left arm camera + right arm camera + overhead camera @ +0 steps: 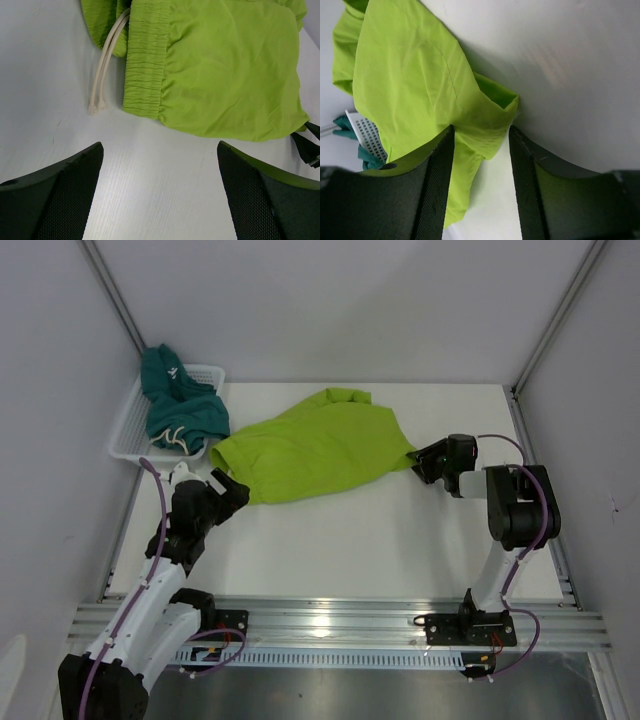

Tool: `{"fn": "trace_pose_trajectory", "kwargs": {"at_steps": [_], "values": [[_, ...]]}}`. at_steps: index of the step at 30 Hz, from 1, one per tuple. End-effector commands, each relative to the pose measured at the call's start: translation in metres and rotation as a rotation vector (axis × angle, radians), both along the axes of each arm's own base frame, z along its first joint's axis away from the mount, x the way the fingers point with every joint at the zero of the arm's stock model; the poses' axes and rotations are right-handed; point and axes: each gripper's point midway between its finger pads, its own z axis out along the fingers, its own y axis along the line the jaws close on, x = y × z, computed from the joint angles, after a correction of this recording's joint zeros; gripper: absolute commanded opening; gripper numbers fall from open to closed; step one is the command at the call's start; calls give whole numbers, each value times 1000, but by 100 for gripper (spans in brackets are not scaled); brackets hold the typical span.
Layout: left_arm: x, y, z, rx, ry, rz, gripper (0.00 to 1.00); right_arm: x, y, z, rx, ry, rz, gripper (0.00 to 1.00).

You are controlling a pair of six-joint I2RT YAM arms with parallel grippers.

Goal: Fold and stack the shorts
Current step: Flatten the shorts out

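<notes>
the lime green shorts (310, 445) are spread flat on the white table (380, 540), roughly at its middle and towards the far side. their waistband (145, 60) is turned towards the left arm, and a white drawstring (102, 75) is trailed from it onto the bare table. the dark teal shorts (180, 405) are bunched in the white mesh basket (125, 430) at the far left corner, with some fabric draped over its rim.

the left gripper (225, 490) is held raised above the table, just beside the near left corner of the green shorts. in the left wrist view its jaws are seen spread wide, with only table surface between the fingers (60, 195), and the waistband is seen just ahead of the tips without being touched.

the right gripper (420, 462) is placed at the right corner of the green shorts. in the right wrist view its jaws are seen partly open, and the corner hem of the shorts is reached in between the two fingers (435, 185); a gap is left at the other finger, so the cloth is not clamped.
</notes>
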Motion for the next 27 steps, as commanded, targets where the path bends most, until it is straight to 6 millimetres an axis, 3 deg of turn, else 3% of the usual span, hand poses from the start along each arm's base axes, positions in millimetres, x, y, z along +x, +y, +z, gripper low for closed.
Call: {"fn": "trace_pose_trajectory", "kwargs": {"at_steps": [1,10,11,12,13,16,17,21,23,27], "values": [[-1,2,-2,15,6,5,96,-3,-15,-24,-76,80,-102,50],[-3,3,-5,16,17,12,96,13,-15,-26,-181,116,-156,49],[-3,3,-4,16,15,12,96,5,-18,-35,-207,186,-167,47],[-3,3,-4,16,14,14,96,7,-21,-35,-234,203,-187,39],[-4,3,-5,19,18,13,96,17,-17,-31,-240,201,-177,38],[-4,4,-6,20,21,14,96,16,-15,-37,-276,249,-164,36],[-3,4,-5,20,18,16,96,15,-15,-37,-289,249,-163,25],[-4,3,-8,18,27,11,96,13,-13,-37,-288,253,-161,13],[-4,2,-10,14,31,10,96,13,-15,-32,-286,250,-164,0],[-6,-7,-22,-24,51,-21,95,12,-21,-11,-306,217,-181,0]]}}
